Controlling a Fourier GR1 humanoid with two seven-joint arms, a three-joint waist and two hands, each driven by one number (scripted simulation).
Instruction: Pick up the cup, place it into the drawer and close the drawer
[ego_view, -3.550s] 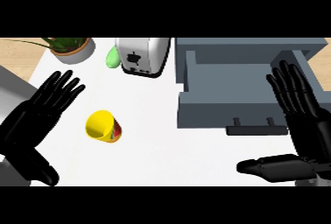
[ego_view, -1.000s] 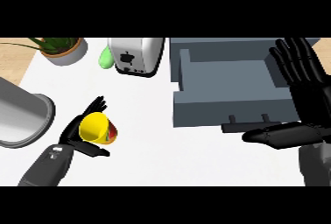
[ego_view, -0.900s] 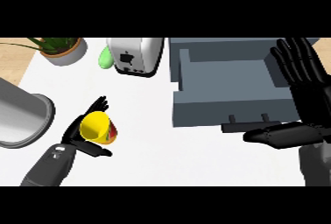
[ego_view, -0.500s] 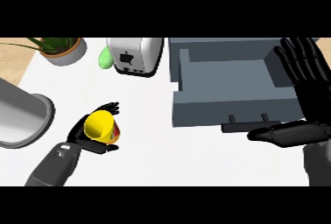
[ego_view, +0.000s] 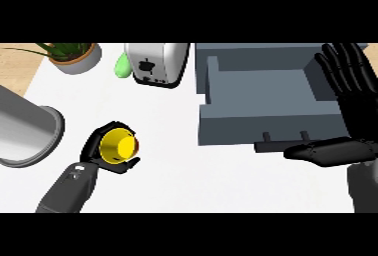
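— What did the table look like from where you sat?

— You had a white table under you, seen steeply from above, with a strip of wood-coloured surface showing past its far left edge. A potted plant stood at the far left corner, a toaster stood further right along the back, and a green thing lay just beside the toaster on its left; you could not tell what it was. A big grey metal pot sat at the left edge, only partly in view.

— And the cup?

— The yellow cup was at the lower left of the table, near the pot and well apart from the drawer. Its mouth was turned up toward you. Your left hand had it: the fingers were curled round the cup's rim and side, and the grey forearm came up from the lower edge.

— The drawer?

— The grey drawer stood open at the right, its bare inside facing up, its handle on the near front.

— Your right hand?

— Your right hand was at the right edge, fingers straight and spread, holding nothing. Its thumb pointed left, just beside the handle; you could not tell whether they touched.
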